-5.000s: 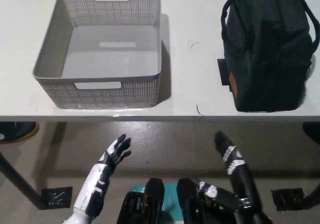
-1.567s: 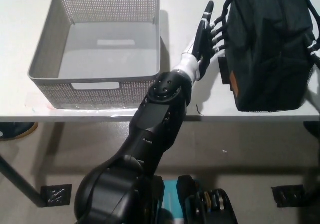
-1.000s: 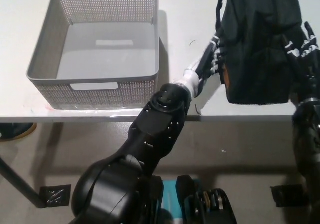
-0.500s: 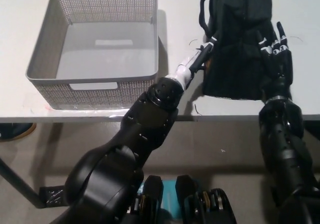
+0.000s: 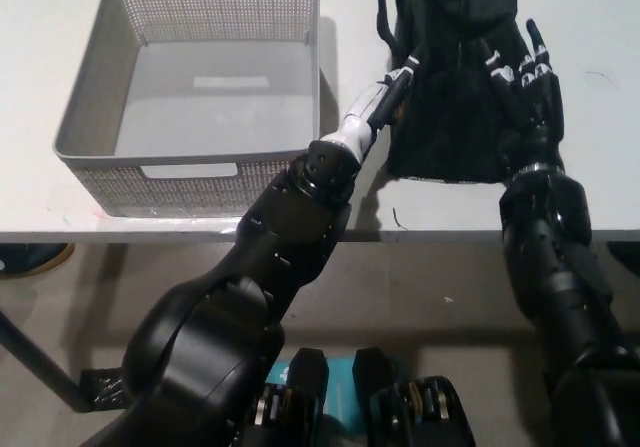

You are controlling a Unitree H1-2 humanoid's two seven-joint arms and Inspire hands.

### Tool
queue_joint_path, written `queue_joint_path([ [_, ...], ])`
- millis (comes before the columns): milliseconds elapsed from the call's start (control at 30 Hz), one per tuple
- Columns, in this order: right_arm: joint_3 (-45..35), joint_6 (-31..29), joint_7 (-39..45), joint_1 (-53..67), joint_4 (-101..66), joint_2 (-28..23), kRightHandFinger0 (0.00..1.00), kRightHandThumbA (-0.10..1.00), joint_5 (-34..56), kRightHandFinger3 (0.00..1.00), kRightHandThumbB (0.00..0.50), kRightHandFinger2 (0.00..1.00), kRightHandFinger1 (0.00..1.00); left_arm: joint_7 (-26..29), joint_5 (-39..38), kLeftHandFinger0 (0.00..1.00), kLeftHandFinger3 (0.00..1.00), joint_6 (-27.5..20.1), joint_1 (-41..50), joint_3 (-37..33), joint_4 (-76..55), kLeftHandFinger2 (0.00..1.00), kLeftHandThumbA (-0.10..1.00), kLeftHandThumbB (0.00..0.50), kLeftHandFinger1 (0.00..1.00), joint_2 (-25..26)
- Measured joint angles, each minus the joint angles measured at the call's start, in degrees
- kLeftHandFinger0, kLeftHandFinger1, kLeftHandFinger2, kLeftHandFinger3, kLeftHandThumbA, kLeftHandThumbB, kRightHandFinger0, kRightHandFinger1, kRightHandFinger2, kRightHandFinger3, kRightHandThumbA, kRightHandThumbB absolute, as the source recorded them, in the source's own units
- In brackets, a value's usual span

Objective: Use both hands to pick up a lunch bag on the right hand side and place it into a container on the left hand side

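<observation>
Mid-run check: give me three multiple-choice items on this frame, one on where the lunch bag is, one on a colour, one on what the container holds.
1. Where is the black fabric lunch bag?
A. inside the container
B. between the two hands, right of the container
C. on the floor

2. What colour is the perforated plastic container?
A. grey
B. red
C. blue

3. What is the state of the container?
A. holding the bag
B. tipped on its side
C. upright, nothing in it

Answers:
1 B: the left hand presses the bag's left side and the right hand lies against its right side, over the white table.
2 A: its mesh walls are grey.
3 C: its bare floor shows.
</observation>
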Motion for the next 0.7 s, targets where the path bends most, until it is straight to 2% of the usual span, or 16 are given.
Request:
queue_joint_path([
  [33, 0.17, 0.16, 0.18, -0.83, 1.61, -0.61, 1.0, 1.0, -0.02, 1.0, 0.11, 1.0, 1.0, 0.0, 0.0, 1.0, 1.0, 0.17, -0.19, 0.0, 0.06, 1.0, 1.0, 0.305, 1.0, -0.04],
  [100, 0.35, 0.41, 0.44, -2.09, 3.52, -1.49, 1.0, 1.0, -0.04, 1.0, 0.12, 1.0, 1.0, 0.0, 0.02, 1.0, 1.0, 0.53, -0.59, 0.01, 0.05, 1.0, 1.0, 0.285, 1.0, -0.22],
  [133, 0.4, 0.44, 0.45, -2.31, 3.72, -1.58, 1.0, 1.0, -0.05, 1.0, 0.128, 1.0, 1.0, 0.0, 0.01, 1.0, 1.0, 0.64, -0.66, 0.04, 0.06, 1.0, 1.0, 0.306, 1.0, -0.26],
  [200, 0.69, 0.68, 0.37, -2.5, 3.79, -1.71, 1.0, 1.0, -0.24, 1.0, 0.136, 1.0, 1.0, -0.03, -0.05, 1.0, 1.0, 1.27, -1.03, 0.29, 0.05, 1.0, 1.0, 0.311, 1.0, -0.5],
  [233, 0.83, 0.81, 0.25, -2.5, 3.75, -1.71, 1.0, 1.0, -0.33, 1.0, 0.097, 1.0, 1.0, -0.08, -0.09, 1.0, 1.0, 1.36, -1.07, 0.43, 0.05, 1.0, 1.0, 0.289, 1.0, -0.51],
  [433, 1.48, 2.86, -1.83, -2.01, -0.49, -1.7, 1.0, 1.0, -1.37, 1.0, 0.063, 1.0, 1.0, -1.31, -0.32, 1.0, 1.0, 1.41, -1.22, 1.48, 0.04, 1.0, 1.0, 0.282, 1.0, -0.5],
  [500, 1.48, 3.47, -2.59, -1.51, -2.67, -1.55, 1.0, 1.0, -1.56, 1.0, 0.076, 1.0, 1.0, -1.89, -0.53, 1.0, 1.0, 1.41, -1.39, 2.04, 0.03, 1.0, 1.0, 0.297, 1.0, -0.56],
  [567, 1.48, 4.19, -3.38, -0.34, -5.9, -1.42, 1.0, 1.0, -1.81, 1.0, 0.112, 1.0, 1.0, -2.7, -0.81, 1.0, 1.0, 1.42, -1.73, 2.67, 0.04, 1.0, 1.0, 0.304, 1.0, -0.84],
  [600, 1.48, 4.55, -3.85, 0.25, -7.55, -1.37, 1.0, 1.0, -1.98, 1.0, 0.098, 1.0, 1.0, -3.01, -0.91, 1.0, 1.0, 1.45, -1.93, 2.85, 0.04, 1.0, 1.0, 0.28, 1.0, -1.01],
  [700, 1.46, 5.55, -5.06, 1.97, -11.76, -1.22, 1.0, 1.0, -2.3, 1.0, 0.06, 1.0, 1.0, -3.87, -1.05, 1.0, 1.0, 1.52, -2.42, 3.01, 0.02, 1.0, 1.0, 0.298, 1.0, -1.43],
])
